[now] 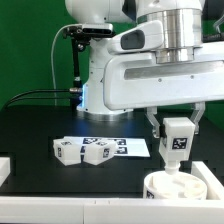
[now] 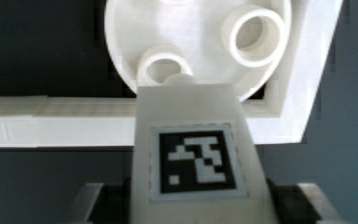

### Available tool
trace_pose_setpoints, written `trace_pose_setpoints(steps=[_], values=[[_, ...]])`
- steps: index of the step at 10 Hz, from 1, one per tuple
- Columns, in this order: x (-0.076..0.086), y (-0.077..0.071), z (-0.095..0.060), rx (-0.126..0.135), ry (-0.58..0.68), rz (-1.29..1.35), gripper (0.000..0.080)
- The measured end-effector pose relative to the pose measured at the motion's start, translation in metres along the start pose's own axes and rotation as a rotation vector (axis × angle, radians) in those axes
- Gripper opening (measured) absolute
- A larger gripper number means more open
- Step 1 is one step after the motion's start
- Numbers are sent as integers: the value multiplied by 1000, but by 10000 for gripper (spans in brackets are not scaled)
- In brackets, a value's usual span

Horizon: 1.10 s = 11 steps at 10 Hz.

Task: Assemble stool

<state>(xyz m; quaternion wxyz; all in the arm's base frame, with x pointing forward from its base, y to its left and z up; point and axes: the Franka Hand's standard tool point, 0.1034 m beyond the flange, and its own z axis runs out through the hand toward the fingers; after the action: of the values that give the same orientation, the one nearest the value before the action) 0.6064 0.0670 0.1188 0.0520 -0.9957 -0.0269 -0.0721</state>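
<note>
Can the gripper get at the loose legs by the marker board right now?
Probably not yet: its fingers are shut on a leg above the seat. The path across to the loose legs looks free, once that leg is released.

We are in a robotics lab: a big white robot arm [image 1: 120,70] stands on a black table [image 1: 30,125], with a green curtain [image 1: 30,50] behind and a marker board [image 1: 132,147] of printed tags.
</note>
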Motion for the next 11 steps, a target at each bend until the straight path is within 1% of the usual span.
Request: trace_pose_setpoints(steps=[1, 3, 6, 9, 11], values=[[-3, 3, 8, -2, -9, 2, 335], [-6, 4, 18, -2, -22, 4, 335], [-9, 4, 25, -1, -33, 5, 335], [-5, 6, 28, -1, -30, 6, 335], [-2, 12, 28, -4, -26, 8, 335]])
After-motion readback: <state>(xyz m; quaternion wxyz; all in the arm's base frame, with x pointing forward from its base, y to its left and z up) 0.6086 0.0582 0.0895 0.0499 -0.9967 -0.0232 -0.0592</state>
